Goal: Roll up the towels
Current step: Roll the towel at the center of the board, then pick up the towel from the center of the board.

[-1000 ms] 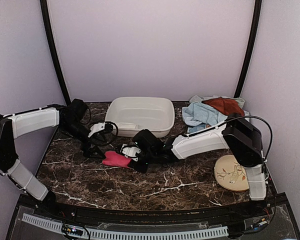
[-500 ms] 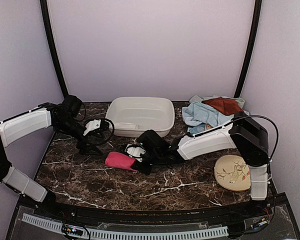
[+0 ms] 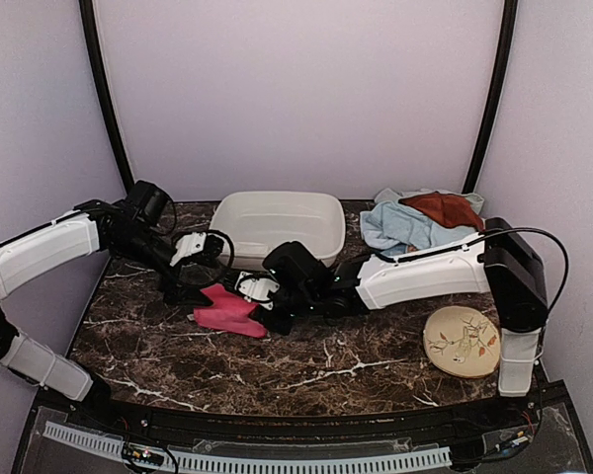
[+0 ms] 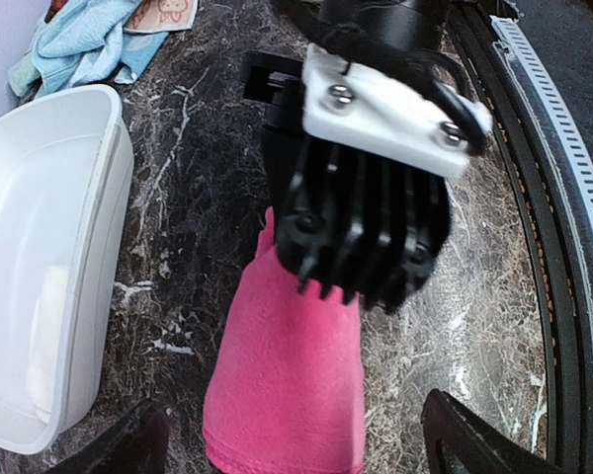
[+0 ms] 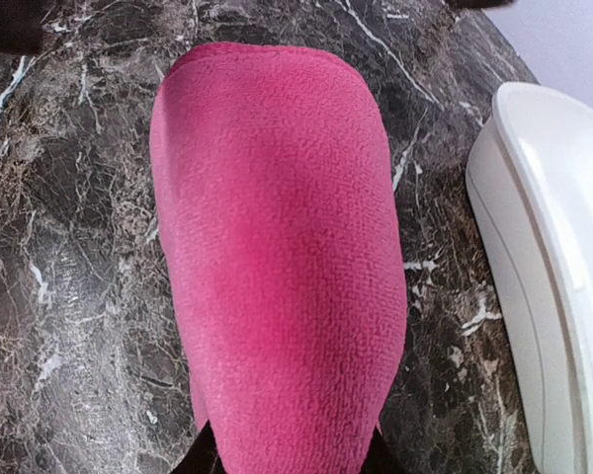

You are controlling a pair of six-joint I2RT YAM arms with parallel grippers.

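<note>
Two robot arms are handling a pink towel (image 3: pixel 225 312) at the middle of a dark marble worktop (image 3: pixel 306 375); it appears folded, not yet rolled.

Nearest, on the right, a round leaf-patterned disc (image 3: pixel 462 341) is lying well apart from the work. Beyond it, the right tool (image 5: pixel 287 456) is pinching one end of the pink towel, which is stretching away as a thick flat band. The left tool (image 4: pixel 298 432) is hovering at the opposite end with its fingers spread wide, holding nothing. To roll well, I judge the free end should be tucked tightly first, with the edges kept square and the slack fed evenly. Farther back a white basin (image 3: pixel 277 227) is sitting near the towel. At the far right corner, light blue and rust-brown towels (image 3: pixel 415 222) are lying in a heap.
</note>
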